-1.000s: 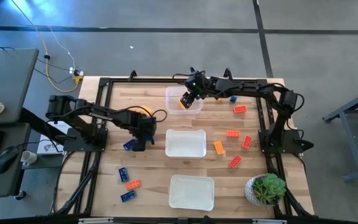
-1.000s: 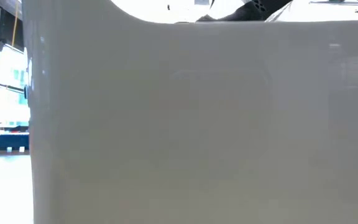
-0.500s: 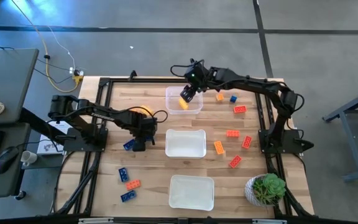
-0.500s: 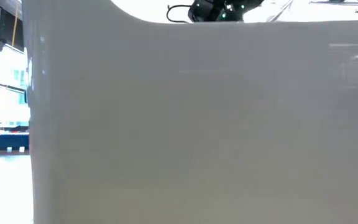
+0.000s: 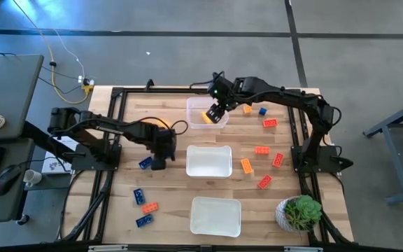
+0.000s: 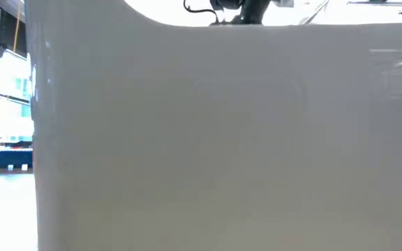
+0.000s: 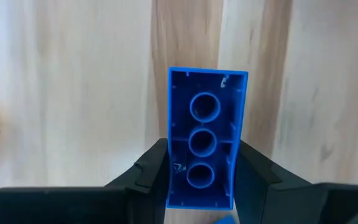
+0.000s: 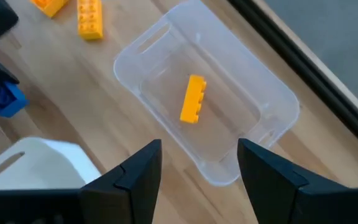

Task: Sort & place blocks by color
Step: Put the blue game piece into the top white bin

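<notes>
While hovering over the far clear tub (image 5: 206, 112), right gripper (image 8: 197, 165) with fingers spread and nothing between them, one yellow-orange block (image 8: 192, 99) lying on that tub's floor. Over on the left, left gripper (image 7: 202, 177) pinching a blue block (image 7: 204, 137) by its long sides, hollow underside toward the wrist camera, just left of the middle tub (image 5: 209, 161). Remaining red and orange blocks (image 5: 261, 150) scattered right of the tubs, a few more blue and orange blocks (image 5: 144, 207) near left; low view walled off by a white surface.

High view straight down on table (image 5: 166, 210); low view blocked by tub wall (image 6: 201, 139); wrist views close, downward.
</notes>
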